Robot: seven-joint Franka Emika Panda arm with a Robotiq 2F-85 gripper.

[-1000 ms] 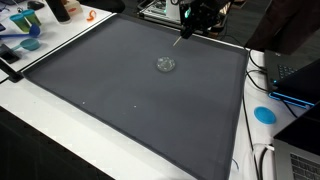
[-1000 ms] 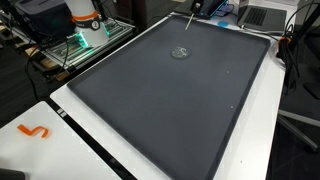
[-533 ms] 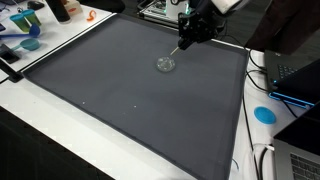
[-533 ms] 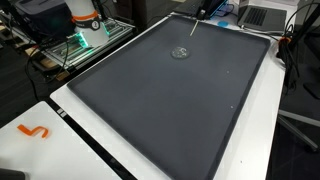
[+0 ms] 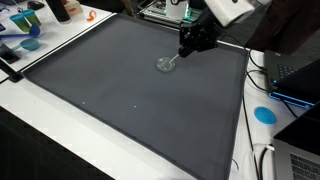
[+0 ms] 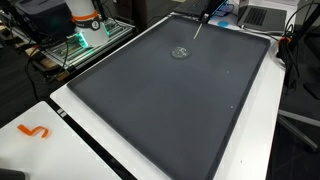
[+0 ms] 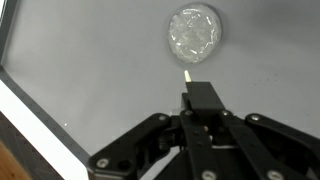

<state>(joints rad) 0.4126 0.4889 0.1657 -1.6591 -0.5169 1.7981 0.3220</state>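
Where the thin rod [image 5: 174, 57] ends: in the air above the mat, short of the clear round dish [image 5: 166, 64]; the wrist view shows the pale tip just short of the dish's rim, not touching it.
Dish: one, see-through, lying flat on the grey mat [image 5: 120, 90], towards the mat's far end in both exterior views.
Rod: one, slanting down from the gripper [image 5: 193, 40] towards the dish.
Jaws: drawn together on the rod's upper end, with no gap showing between the fingers in the wrist view.
Mat: one, dark grey, covering most of the white table [image 6: 255, 150].
Beyond the mat: one blue disc [image 5: 264, 114] on the table, one orange S-shaped piece [image 6: 34, 131] at a table corner, and one orange-and-white cylinder [image 6: 85, 15] off to the side.
Writing: any on the cylinder is too small to read.
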